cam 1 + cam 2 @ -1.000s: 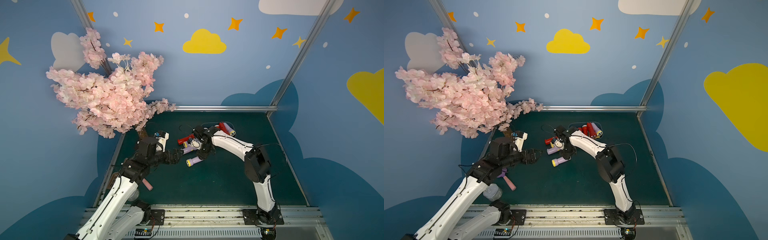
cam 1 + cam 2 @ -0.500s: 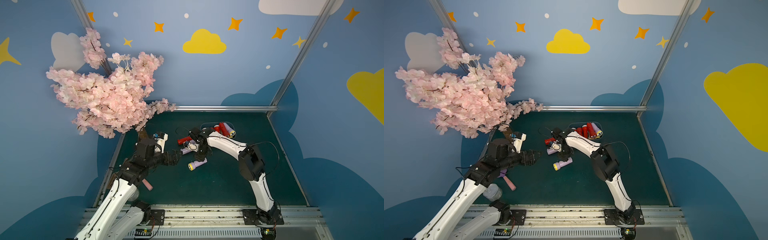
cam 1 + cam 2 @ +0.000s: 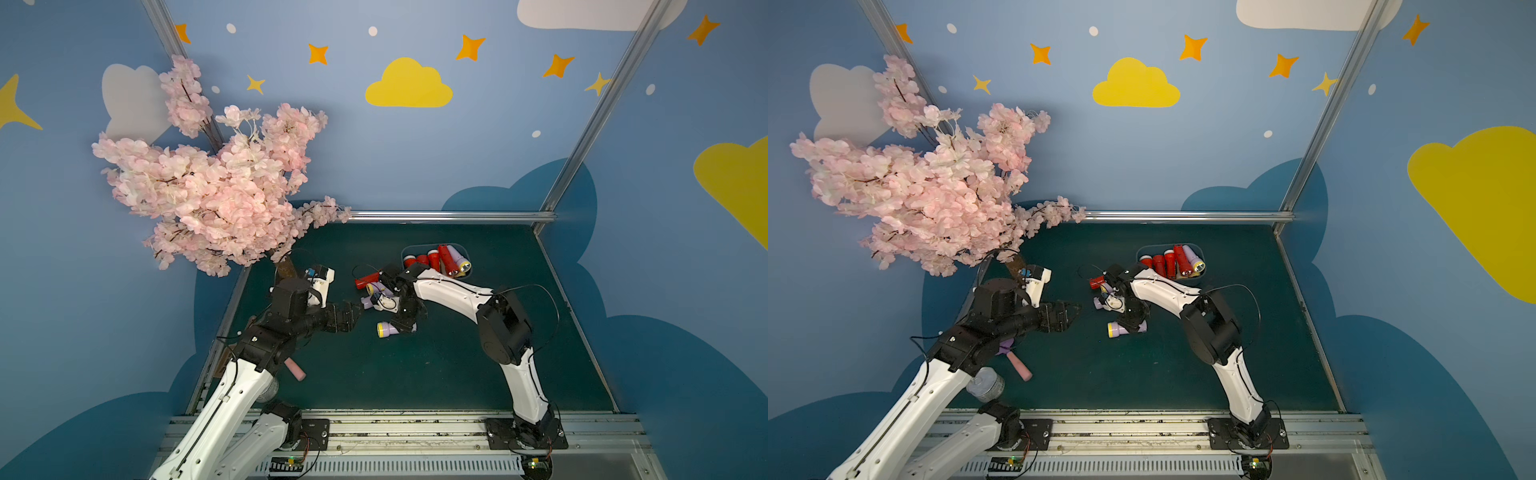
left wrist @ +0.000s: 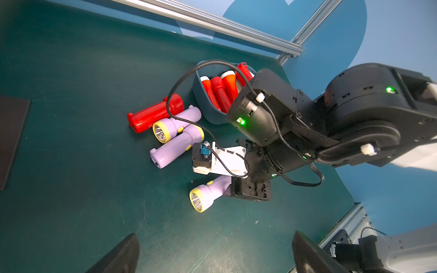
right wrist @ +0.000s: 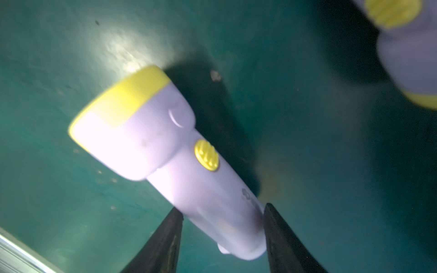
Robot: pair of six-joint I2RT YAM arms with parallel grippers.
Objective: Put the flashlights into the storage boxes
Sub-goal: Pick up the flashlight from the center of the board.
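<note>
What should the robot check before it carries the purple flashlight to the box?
1. Grip: ok. The right gripper has its fingers against both sides of the lilac flashlight, at its tail.
2. Balance: not ok. Held far from the middle, the head may droop.
3. Other arm: ok. The left gripper is open, empty and apart.
4. Path: ok if lifted. Three loose flashlights lie beside the box.
5. Room: cannot tell. Five boxed flashlights fill it side by side.
</note>
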